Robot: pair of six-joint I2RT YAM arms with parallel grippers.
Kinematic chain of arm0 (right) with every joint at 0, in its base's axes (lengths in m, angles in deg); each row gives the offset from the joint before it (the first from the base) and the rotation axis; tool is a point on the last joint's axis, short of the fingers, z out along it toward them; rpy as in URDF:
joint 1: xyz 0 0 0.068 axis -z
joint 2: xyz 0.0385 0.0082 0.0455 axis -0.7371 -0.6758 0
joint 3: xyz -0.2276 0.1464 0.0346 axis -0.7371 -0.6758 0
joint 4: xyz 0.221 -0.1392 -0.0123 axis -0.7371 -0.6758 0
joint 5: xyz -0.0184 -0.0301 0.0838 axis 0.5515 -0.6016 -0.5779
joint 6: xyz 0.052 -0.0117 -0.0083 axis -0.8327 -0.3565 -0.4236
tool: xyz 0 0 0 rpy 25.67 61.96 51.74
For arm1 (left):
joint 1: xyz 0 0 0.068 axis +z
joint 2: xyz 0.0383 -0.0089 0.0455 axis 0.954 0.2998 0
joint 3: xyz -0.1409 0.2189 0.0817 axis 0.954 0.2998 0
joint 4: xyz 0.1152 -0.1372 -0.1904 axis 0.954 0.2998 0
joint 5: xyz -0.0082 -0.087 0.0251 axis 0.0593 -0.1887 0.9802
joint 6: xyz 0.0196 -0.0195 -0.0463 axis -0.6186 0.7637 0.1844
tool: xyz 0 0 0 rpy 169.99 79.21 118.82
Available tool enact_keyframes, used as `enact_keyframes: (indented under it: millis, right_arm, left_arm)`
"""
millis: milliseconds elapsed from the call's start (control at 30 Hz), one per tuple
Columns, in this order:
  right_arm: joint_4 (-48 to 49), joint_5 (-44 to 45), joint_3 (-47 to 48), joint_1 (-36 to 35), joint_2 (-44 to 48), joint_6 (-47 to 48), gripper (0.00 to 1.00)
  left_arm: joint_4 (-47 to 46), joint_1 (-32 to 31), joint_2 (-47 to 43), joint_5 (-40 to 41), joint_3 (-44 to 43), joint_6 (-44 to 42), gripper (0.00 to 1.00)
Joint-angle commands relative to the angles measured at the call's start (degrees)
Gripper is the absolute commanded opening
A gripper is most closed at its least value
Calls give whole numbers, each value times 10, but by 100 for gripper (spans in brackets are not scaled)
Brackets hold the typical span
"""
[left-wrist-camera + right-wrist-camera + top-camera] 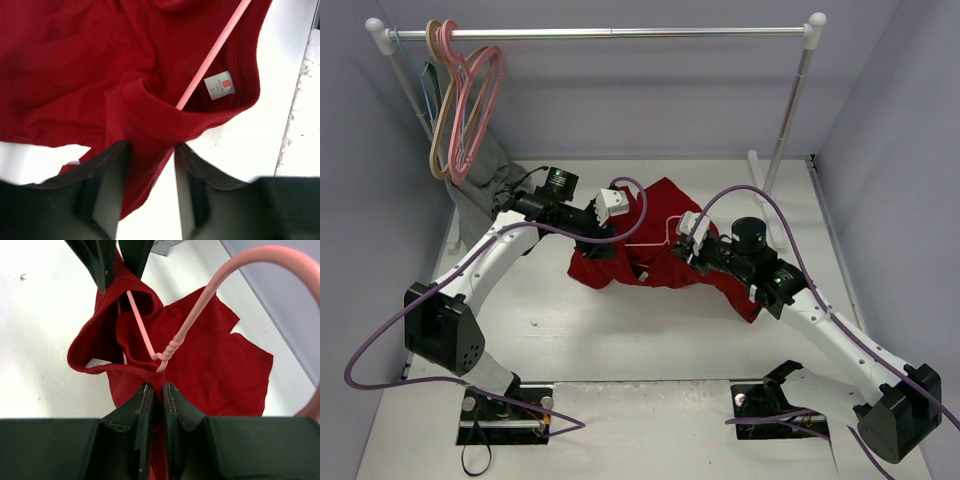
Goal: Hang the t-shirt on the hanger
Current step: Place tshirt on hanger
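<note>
The red t-shirt (660, 200) lies crumpled mid-table, its collar lifted between both grippers. A thin pink hanger (669, 228) pokes out of the neck opening. In the right wrist view its hook (200, 315) rises from the collar. My right gripper (157, 386) is shut on the collar edge just below the hanger's twisted neck. My left gripper (151, 147) stands open around a fold of collar (145, 115); the cloth touches one finger, with a gap to the other. The white neck label (220, 85) sits beside the hanger arm (212, 55).
A clothes rail (610, 32) spans the back on white posts (790, 110). Several hangers (460, 100) hang at its left end above a grey garment (490, 180). Grey walls close in the left, right and back.
</note>
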Motion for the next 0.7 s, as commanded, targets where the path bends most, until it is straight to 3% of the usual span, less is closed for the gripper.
enact_keyframes:
  millis: [0, 300, 400, 533, 667]
  right_arm:
    - [54, -21, 39, 5, -2, -1, 0]
    - [55, -27, 46, 6, -11, -2, 0]
    - [53, -31, 48, 10, -12, -1, 0]
    - [42, -33, 54, 18, -14, 3, 0]
    - [22, -31, 60, 32, -11, 9, 2]
  left_arm:
    - [-35, -6, -5, -38, -14, -14, 38]
    - [-37, -29, 0, -54, 2, -14, 30]
    - [-36, -30, -3, -53, 5, -16, 23]
    - [-34, -30, -14, -50, -5, -21, 1]
    - [-47, -30, -46, -29, -14, -20, 0]
